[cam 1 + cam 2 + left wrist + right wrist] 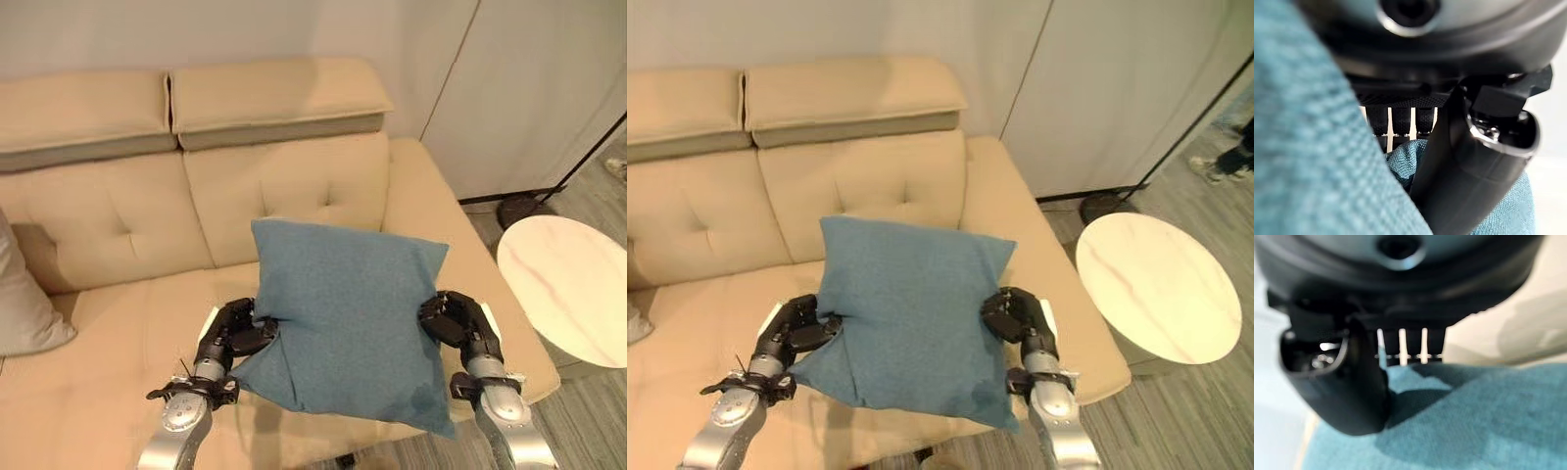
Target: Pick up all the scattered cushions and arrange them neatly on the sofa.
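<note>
Beige tufted sofa (118, 235) against a pale wall, two padded headrests along the top of its back; wood-look floor to the right

Far left on the seat: grey cushion (22, 299), leaning against the backrest, cut by the view's edge

Left robot hand (235, 331) at the lower left edge of the blue cushion (348, 323), fingers curled onto the fabric, thumb (1469, 186) pressed into the teal weave as seen from the left wrist: grasping the blue cushion

Blue cushion in the middle, held between both robot hands above the front of the sofa seat, tilted, top edge near the backrest, lower right corner hanging past the seat's front edge

Right robot hand (460, 323) at the cushion's right edge, fingers bent onto it; from the right wrist, thumb (1347, 391) lying on the blue fabric: likewise grasping the blue cushion

Sofa's right armrest (421, 196) just behind and beside that hand

Further right, on the floor beside the sofa: round side table (568, 284) with a pale marble-like top

Behind it, dark round lamp base (524, 209) with a thin black pole slanting up to the right, before pale cabinet doors (529, 88)

Far right edge of the right eye view: a person's shoe (1205, 168) on the floor
</note>
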Controlling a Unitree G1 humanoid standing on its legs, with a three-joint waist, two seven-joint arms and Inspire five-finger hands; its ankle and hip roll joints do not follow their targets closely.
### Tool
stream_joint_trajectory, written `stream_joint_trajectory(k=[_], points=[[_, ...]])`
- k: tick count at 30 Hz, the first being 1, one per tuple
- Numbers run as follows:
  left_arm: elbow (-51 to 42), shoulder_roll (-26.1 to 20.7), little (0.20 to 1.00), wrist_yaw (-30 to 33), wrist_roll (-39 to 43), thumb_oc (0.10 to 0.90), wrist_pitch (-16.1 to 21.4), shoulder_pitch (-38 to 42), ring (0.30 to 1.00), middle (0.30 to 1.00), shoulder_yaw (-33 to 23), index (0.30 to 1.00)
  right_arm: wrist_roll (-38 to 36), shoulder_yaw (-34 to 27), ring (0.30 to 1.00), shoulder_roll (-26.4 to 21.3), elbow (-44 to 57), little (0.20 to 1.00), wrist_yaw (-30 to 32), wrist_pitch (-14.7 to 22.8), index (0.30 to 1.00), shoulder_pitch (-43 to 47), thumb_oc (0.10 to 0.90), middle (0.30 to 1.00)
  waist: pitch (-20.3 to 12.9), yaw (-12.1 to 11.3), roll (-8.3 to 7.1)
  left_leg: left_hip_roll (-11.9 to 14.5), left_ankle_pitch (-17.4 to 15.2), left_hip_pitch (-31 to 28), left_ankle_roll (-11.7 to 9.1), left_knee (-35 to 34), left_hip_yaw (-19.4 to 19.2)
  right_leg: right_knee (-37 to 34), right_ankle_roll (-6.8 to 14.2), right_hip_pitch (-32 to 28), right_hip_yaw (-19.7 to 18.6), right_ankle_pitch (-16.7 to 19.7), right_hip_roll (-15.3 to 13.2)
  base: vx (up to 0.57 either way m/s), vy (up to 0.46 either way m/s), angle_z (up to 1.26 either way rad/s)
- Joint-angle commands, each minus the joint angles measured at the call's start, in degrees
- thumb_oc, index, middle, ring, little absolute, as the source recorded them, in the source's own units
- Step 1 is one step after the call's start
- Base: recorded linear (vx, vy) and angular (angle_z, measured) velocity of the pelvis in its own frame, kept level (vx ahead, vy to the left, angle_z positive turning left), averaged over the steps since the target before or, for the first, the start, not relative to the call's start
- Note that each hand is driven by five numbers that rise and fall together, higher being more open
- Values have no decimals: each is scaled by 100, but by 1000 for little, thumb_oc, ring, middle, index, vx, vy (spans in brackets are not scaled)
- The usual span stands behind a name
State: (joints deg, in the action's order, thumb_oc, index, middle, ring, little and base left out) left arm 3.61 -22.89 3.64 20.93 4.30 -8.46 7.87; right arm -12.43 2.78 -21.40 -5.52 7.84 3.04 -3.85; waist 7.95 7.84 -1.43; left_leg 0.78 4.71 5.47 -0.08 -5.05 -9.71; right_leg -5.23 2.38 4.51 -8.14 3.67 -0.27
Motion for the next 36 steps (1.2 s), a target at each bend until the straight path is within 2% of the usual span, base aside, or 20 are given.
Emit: stream_joint_trajectory(k=[1,4,8,14,20,23,27,30,31,32,35,36], points=[[-715,-244,300,271,-162,400,1033,436,300,300,-523,300,-58,175,300,111,771,300,-90,1104,300,920,400,300,-514,-151,-43,-213,-649,-110,-90,5,-260,23,428,212,95,-515,-76,-61,-45,20],[-596,-311,300,411,-112,400,1082,273,300,300,-781,300,-219,515,300,223,673,300,-213,1080,300,1185,400,300,-381,-229,83,-228,-589,-125,-150,5,-163,23,411,181,292,-536,-94,-9,-15,24],[-552,-359,300,402,-18,400,1107,296,300,300,-882,300,-192,683,300,173,622,300,-239,1003,300,1292,400,300,-236,-248,150,-228,-574,-192,-177,5,-141,23,405,141,414,-561,-117,20,-5,20],[-549,-332,300,399,-79,400,1132,582,300,300,-700,300,106,598,300,-24,595,300,-49,965,300,1376,400,300,-127,-238,128,-209,-573,-82,-185,5,-161,23,414,273,452,-537,-122,-11,-22,10],[-415,-347,300,454,-230,400,1150,1082,300,300,-399,300,468,520,300,-96,561,300,228,1000,300,1535,400,300,-192,-225,92,-144,-556,215,-186,5,-182,23,408,562,451,-510,-84,-35,-35,5],[-280,-391,300,602,-438,400,1191,1531,300,300,-197,300,927,554,300,-140,475,300,566,1045,300,1797,400,300,-263,-222,74,-119,-537,386,-189,5,-172,23,405,748,449,-470,-59,-25,-12,0],[-175,-407,300,794,-559,400,1267,1934,300,300,-64,300,1170,623,300,-80,356,300,879,1087,300,2114,400,300,-277,-241,66,-108,-501,527,-201,5,-174,23,391,878,431,-428,-30,-48,-16,0],[-1,-444,300,1132,-722,400,1374,2641,300,300,124,300,1510,700,300,-34,187,300,1287,1111,300,2611,400,300,-273,-249,60,-108,-439,744,-225,5,-138,23,378,1104,408,-349,-11,-74,-19,0],[13,-443,300,1139,-726,400,1379,2663,300,300,130,300,1515,698,300,-33,175,300,1295,1114,300,2629,400,300,-274,-250,61,-108,-436,759,-225,5,-137,23,378,1118,409,-346,-11,-86,-22,6],[81,-457,300,1360,-885,400,1429,3012,300,300,219,300,1742,727,300,-22,114,300,1560,1118,300,2887,400,300,-278,-252,48,-118,-400,878,-236,5,-126,23,381,1223,408,-300,-4,-76,-28,7],[146,-481,300,1647,-1149,400,1495,3335,300,300,260,300,1932,706,300,-22,51,300,1845,1171,300,3143,400,300,-293,-258,42,-122,-362,999,-250,5,-117,23,385,1342,412,-268,4,-62,-25,8],[270,-469,300,2083,-1549,400,1509,3675,300,300,324,300,2231,724,300,-36,-22,300,2199,1202,300,3435,400,300,-288,-267,32,-130,-325,1130,-261,5,-82,37,386,1491,387,-228,6,-85,-43,4]])
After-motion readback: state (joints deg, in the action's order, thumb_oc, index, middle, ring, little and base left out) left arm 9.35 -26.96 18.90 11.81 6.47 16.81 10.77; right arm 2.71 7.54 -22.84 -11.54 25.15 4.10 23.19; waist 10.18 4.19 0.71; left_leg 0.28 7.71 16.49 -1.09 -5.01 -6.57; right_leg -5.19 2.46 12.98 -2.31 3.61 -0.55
